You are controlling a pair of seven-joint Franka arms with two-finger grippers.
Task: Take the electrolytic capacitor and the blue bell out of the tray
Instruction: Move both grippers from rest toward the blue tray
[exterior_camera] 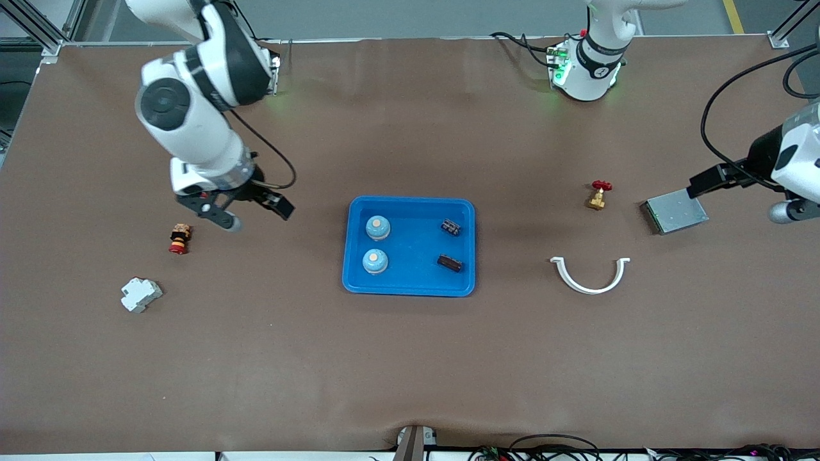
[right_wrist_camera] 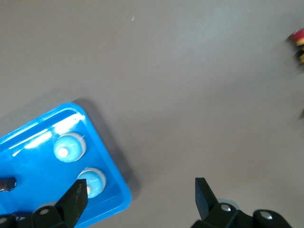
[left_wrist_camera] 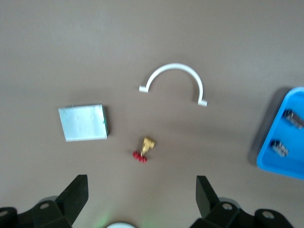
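you're looking at a wide table [exterior_camera: 410, 358] covered edge to edge in a matte brown sheet, lightly rippled toward the camera's edge. past the table's edge where the bases stand, you can see a strip of grey floor [exterior_camera: 397, 16] with a yellow line [exterior_camera: 734, 16] painted on it. aluminium frame posts [exterior_camera: 45, 29] stand at the corners. the light is even and soft, and green glows tint the sheet near the bases.
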